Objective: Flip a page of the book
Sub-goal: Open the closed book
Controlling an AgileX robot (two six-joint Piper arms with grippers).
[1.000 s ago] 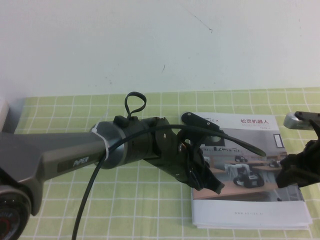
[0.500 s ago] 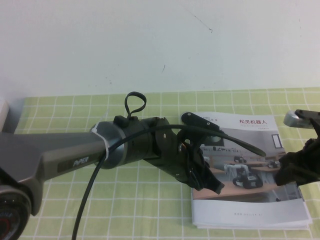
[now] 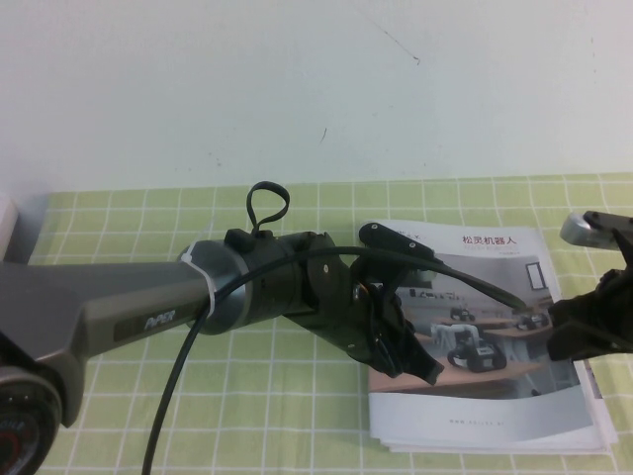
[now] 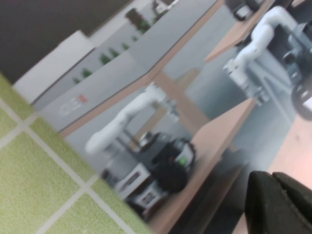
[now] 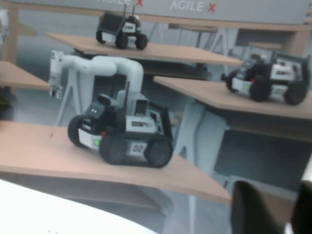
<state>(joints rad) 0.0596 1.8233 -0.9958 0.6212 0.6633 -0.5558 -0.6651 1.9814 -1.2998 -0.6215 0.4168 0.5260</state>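
Note:
The book (image 3: 495, 421) lies flat on the green checked cloth at the right, cover up. Its cover page (image 3: 499, 282) with the robot photo and red title sits skewed to the left over the white pages beneath (image 3: 597, 401). My left gripper (image 3: 420, 364) is shut, its tips pressing down on the cover's left part; in the left wrist view the shut tips (image 4: 273, 178) rest on the photo (image 4: 161, 122). My right gripper (image 3: 569, 336) is at the cover's right edge, its fingers a little apart over the photo (image 5: 122, 131) in the right wrist view (image 5: 285, 195).
The left arm's grey body (image 3: 148, 307) and its black cable (image 3: 173, 396) reach across the cloth (image 3: 277, 416) from the left. A white wall (image 3: 316, 89) stands behind the table. A pale object (image 3: 5, 228) sits at the far left edge.
The right gripper has moved left, and the cover leaf has slid and skewed left with it, baring the white pages at the right. The left gripper has stayed put.

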